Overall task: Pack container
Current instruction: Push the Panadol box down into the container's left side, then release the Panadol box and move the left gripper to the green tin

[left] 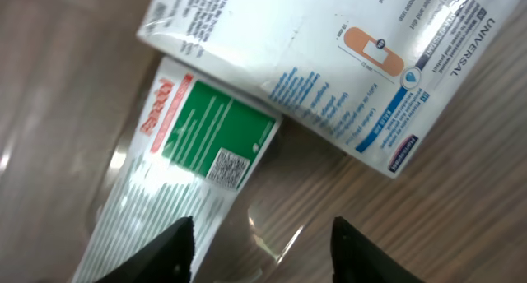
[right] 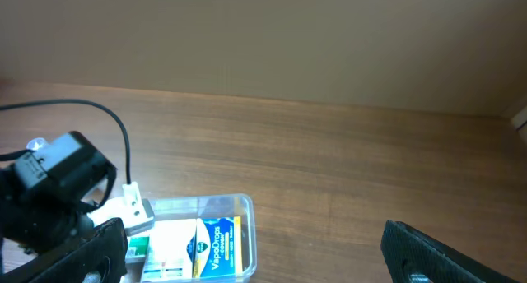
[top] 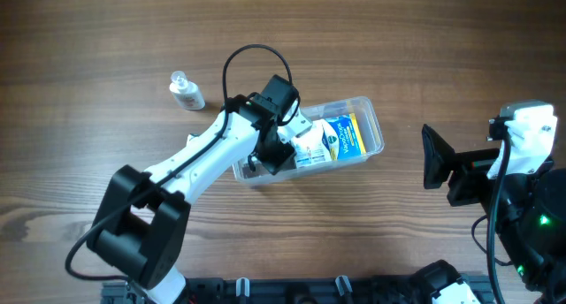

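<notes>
Wooden worktop (top: 106, 57) holds the container (top: 377, 127); we should raise our left tool (left: 262, 250), parted over the green box (left: 218, 122), straight up; right tool (right: 259, 254) wide.

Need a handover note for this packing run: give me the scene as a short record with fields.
container: clear tub on the wooden table, no lid on it
contents: blue-and-yellow box, white plaster box, green-and-white box
left gripper: over the container's left end, open, holding nothing
right gripper: open, empty, off to the container's right
outside: small clear bottle, on the table left of the container
</notes>
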Robot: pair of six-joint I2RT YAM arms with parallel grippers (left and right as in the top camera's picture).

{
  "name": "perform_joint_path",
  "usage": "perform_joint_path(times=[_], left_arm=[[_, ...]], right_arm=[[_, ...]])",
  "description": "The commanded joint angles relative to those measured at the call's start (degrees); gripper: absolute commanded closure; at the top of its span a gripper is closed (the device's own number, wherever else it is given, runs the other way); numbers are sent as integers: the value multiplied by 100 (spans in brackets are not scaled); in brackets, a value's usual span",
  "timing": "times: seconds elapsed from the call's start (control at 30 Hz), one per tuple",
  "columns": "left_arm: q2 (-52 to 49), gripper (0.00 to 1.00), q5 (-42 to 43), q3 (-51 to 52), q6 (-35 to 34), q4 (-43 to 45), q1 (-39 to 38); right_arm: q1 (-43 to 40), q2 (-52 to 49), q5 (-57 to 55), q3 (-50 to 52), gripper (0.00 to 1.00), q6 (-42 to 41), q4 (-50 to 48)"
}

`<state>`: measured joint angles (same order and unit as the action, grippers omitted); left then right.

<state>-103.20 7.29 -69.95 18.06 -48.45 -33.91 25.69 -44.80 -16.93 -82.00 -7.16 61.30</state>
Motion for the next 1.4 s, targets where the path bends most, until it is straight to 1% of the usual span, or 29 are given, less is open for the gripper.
perform_joint_path(times=[0.0,0.1,0.2,0.3,0.47,0.63,0.9,1.0,1.03,1.07,1.2,1.27,1.37], left_arm=[[-295,43,428,66,-55,-48,-11],[-444,37,426,66,-44,-24,-11],[-603,37,422,66,170,4,7],[-758,42,330,66,361,92,9],[-994,52,-363,66,358,400,11],[-994,55,-1025,63,356,715,11],[-994,57,-1762,63,356,1019,-2],[-949,60,-2050,61,348,1040,-9],[-920,60,-2096,61,308,1051,-11],[-754,60,-2135,55,76,1056,-15],[-365,59,-2129,52,-334,1019,-52],[-122,54,-2090,52,-531,933,-98],[372,50,-1757,52,-549,717,-236]], right_arm=[[-22,-37,70,-2,0,114,-13],[-22,-37,70,-2,0,114,-13],[-22,-37,70,-2,0,116,-13],[-22,-37,70,-2,0,116,-15],[-22,-37,70,-2,0,114,-15],[-22,-37,70,-2,0,114,-13],[-22,-37,70,-2,0,114,-13],[-22,-37,70,-2,0,114,-15],[-22,-37,70,-2,0,116,-13],[-22,-37,70,-2,0,116,-15],[-22,-37,70,-2,0,116,-13],[-22,-37,70,-2,0,114,-13],[-22,-37,70,-2,0,116,-15]])
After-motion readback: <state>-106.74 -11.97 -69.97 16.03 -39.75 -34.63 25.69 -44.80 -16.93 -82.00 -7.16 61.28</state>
